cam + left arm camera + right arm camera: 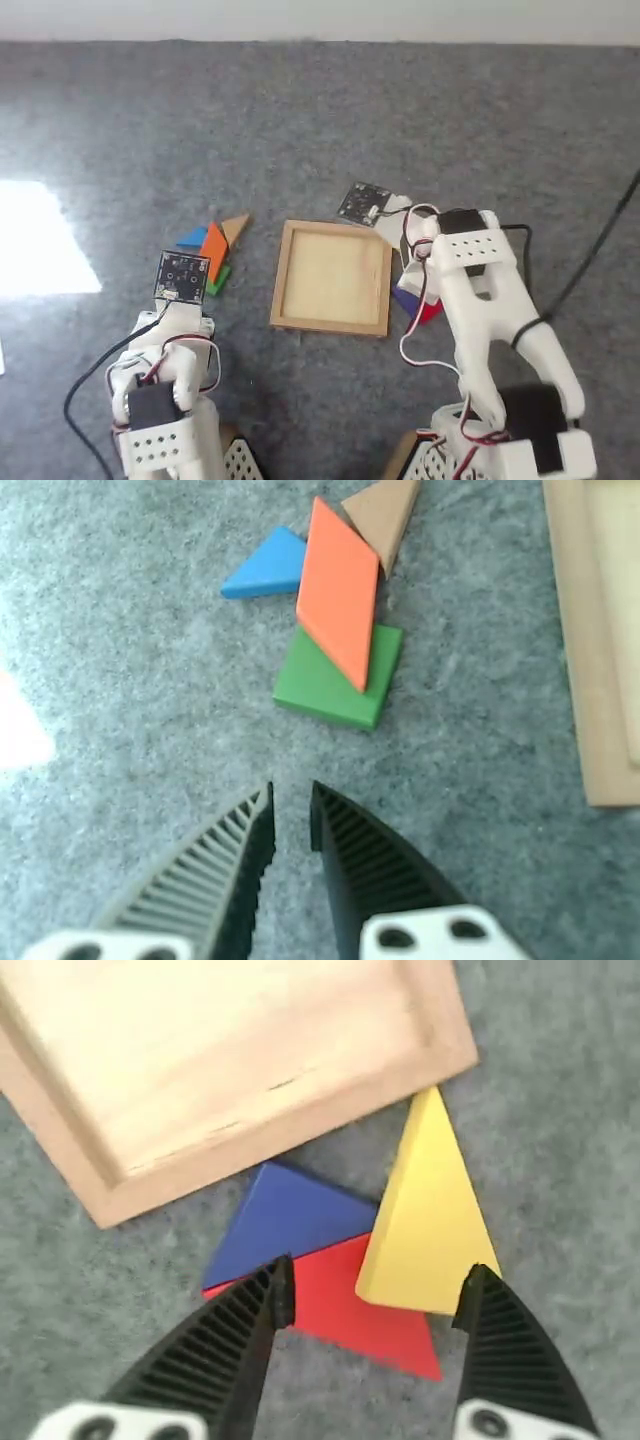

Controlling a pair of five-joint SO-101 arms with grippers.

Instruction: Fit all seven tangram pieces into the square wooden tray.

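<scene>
The square wooden tray [281, 280] lies flat near the middle of the grey desk [120, 130], its pale floor bare. All seven pieces lie outside it in two clusters.

At the tray's 9 to 10 o'clock in the high view is a group of four. The orange parallelogram [338, 590] rests partly on top of the green square [325, 685]. The light blue triangle [265, 570] touches the orange piece's long edge. The tan triangle [385, 510] meets its far end, on the side nearest the tray. The left arm stands at the tray's 7 o'clock. The left pincer [292, 795] hovers just short of the green square, its fingers drawn almost together with only a thin slit between them and nothing held.

At the tray's 3 to 4 o'clock, just beside its rim, are the other three. The dark blue triangle [285, 1215] lies against the tray's edge. The red triangle [365, 1310] touches the dark blue one on the side away from the tray. The yellow triangle [425, 1230] overlaps the red one, with its sharp tip at the tray's corner. The right pincer [380, 1280] hangs over this cluster with its fingers spread wide. One fingertip is above the seam between blue and red, the other is by the yellow triangle's broad end, and it pinches nothing.

A bright patch of light [40, 250] falls on the desk at the far 9 o'clock edge.
</scene>
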